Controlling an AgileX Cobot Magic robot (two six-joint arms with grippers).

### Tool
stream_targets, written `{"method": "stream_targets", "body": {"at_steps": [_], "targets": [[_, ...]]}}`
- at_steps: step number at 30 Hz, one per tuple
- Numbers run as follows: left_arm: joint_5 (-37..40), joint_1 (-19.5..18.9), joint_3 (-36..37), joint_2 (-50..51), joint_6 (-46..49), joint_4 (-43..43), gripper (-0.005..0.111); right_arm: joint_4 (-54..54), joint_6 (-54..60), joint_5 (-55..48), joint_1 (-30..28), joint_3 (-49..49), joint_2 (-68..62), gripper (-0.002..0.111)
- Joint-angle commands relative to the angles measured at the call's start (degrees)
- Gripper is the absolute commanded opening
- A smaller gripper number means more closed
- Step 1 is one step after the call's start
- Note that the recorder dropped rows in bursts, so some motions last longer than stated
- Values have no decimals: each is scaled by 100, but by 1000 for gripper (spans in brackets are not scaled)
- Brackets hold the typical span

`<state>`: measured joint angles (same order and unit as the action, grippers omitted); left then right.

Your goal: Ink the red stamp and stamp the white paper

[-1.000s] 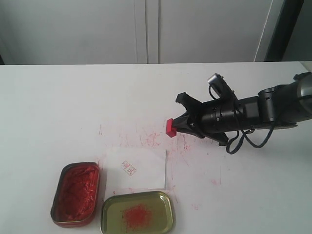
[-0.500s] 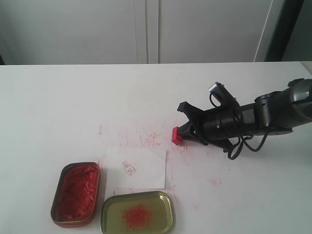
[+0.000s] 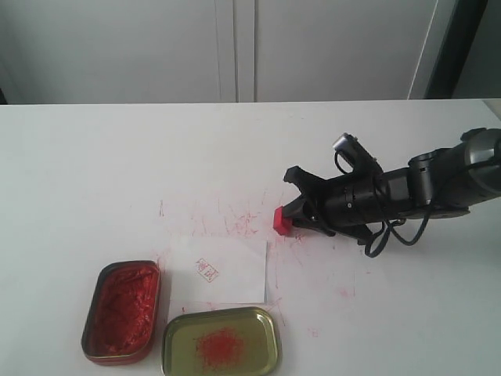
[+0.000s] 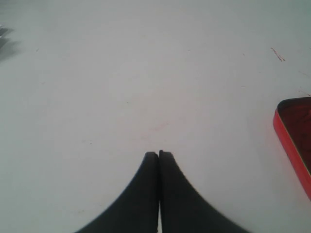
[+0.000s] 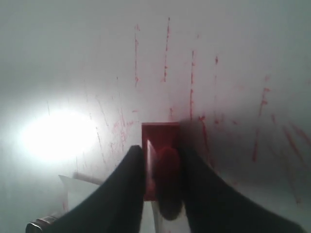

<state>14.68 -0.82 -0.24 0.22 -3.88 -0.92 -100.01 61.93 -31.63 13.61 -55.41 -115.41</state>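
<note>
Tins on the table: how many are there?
2. The tin full of red ink sits low on the left of the table in the outside view. The gold tin with a red smudge lies right beside it, to its right. No others show.

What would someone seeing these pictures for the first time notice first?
The small bright red plastic stamp sits on the red-streaked white tabletop, between the fingers of the black right gripper. At the front left lie an oblong tin of red ink paste, a gold tray with a red smudge, and a white paper sheet bearing a small red print.
</note>
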Motion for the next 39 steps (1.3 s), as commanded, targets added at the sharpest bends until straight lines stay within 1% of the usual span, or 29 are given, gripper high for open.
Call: {"method": "stream_targets", "body": {"at_steps": [1, 4, 9, 14, 17, 23, 25, 27, 32, 37, 39], "targets": [[-2, -8, 24, -22, -14, -1, 0, 6, 72, 15, -62, 16, 72, 43], [-2, -8, 24, -22, -14, -1, 0, 6, -75, 187, -62, 16, 197, 47], [-2, -8, 24, -22, -14, -1, 0, 6, -257, 554, -62, 41, 432, 47], [-2, -8, 24, -22, -14, -1, 0, 6, -364, 1421, -62, 268, 752, 47], [-2, -8, 24, -22, -14, -1, 0, 6, -143, 1850, -62, 445, 997, 46], [-2, -8, 24, -22, -14, -1, 0, 6, 97, 1906, -62, 628, 1231, 45], [-2, -8, 24, -22, -14, -1, 0, 6, 110, 1793, -62, 644, 1245, 41], [-2, -8, 24, -22, -14, -1, 0, 6, 133, 1653, -62, 669, 1267, 32], [-2, -8, 24, -22, -14, -1, 0, 240, 81, 1108, -62, 669, 1267, 0], [-2, -8, 24, -22, -14, -1, 0, 412, 81, 870, -62, 669, 1301, 0], [-2, -8, 24, -22, -14, -1, 0, 666, -97, 858, -62, 669, 1406, 0]]}}
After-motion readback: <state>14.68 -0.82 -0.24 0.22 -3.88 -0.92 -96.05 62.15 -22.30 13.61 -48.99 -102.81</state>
